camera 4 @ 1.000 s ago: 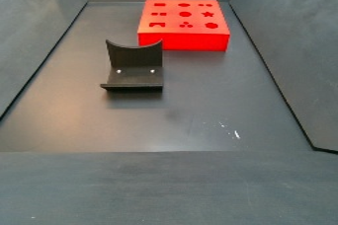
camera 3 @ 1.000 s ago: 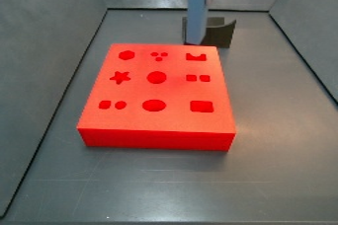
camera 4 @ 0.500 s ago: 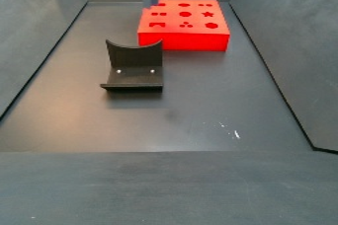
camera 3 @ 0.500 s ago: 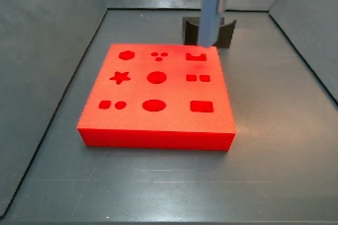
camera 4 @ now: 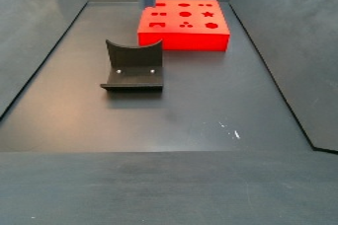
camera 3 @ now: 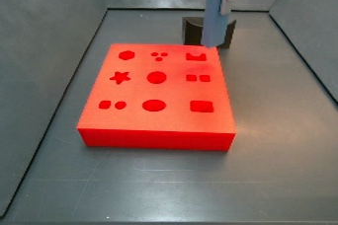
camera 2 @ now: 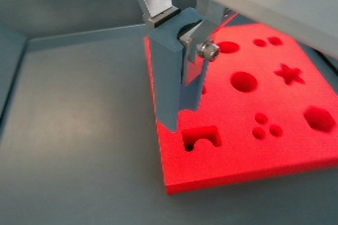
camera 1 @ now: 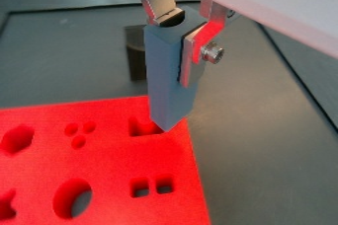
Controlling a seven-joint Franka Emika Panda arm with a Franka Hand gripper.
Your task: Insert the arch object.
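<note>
Floor (camera 4: 199,120): dark grey, matte, enclosed by grey walls. The fixture (camera 4: 133,66) stands on it, nearer the camera than the gripper in a side view. Red block (camera 3: 156,93) with shaped cutouts lies flat below the gripper (camera 1: 179,34). Arch object (camera 1: 171,81): blue-grey slab, upright, clamped between the silver fingers (camera 1: 205,41). Its lower end hangs just above the arch-shaped slot (camera 2: 200,136) near the block's edge, not yet inside. In both side views the piece (camera 3: 212,17) is at the block's far corner.
</note>
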